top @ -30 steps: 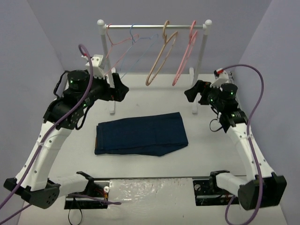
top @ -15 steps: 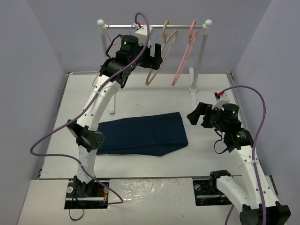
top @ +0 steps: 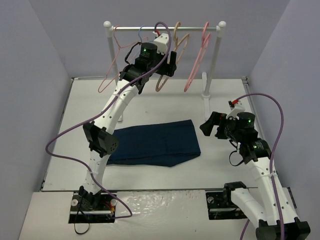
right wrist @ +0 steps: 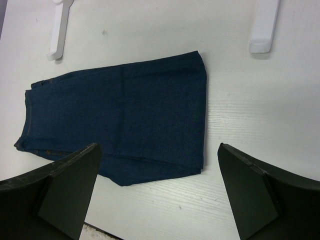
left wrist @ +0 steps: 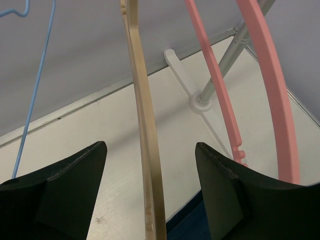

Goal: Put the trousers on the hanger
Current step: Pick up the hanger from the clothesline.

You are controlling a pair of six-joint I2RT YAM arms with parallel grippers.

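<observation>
The dark navy trousers (top: 155, 142) lie folded flat in the middle of the table; the right wrist view shows them too (right wrist: 125, 120). The tan hanger (top: 164, 80) hangs on the rail. My left gripper (top: 170, 62) is raised to it. In the left wrist view the hanger's tan arm (left wrist: 144, 115) runs between the two black fingers of the left gripper (left wrist: 150, 146), with a gap on each side, so the jaws are open around it. My right gripper (top: 206, 125) hovers open just right of the trousers, nothing between its fingers (right wrist: 157, 150).
A white rack (top: 162, 28) stands across the back of the table. It also carries thin pink hangers (top: 196, 65) (top: 114, 65) and a light-blue one (top: 143, 34). A pink hanger (left wrist: 215, 85) hangs close to the right of the tan one. The rack's feet (right wrist: 262, 27) rest beyond the trousers.
My left arm has swung up from the table's left side to the rail, and its jaws have narrowed around the tan hanger. My right arm drew back nearer, then stayed still.
</observation>
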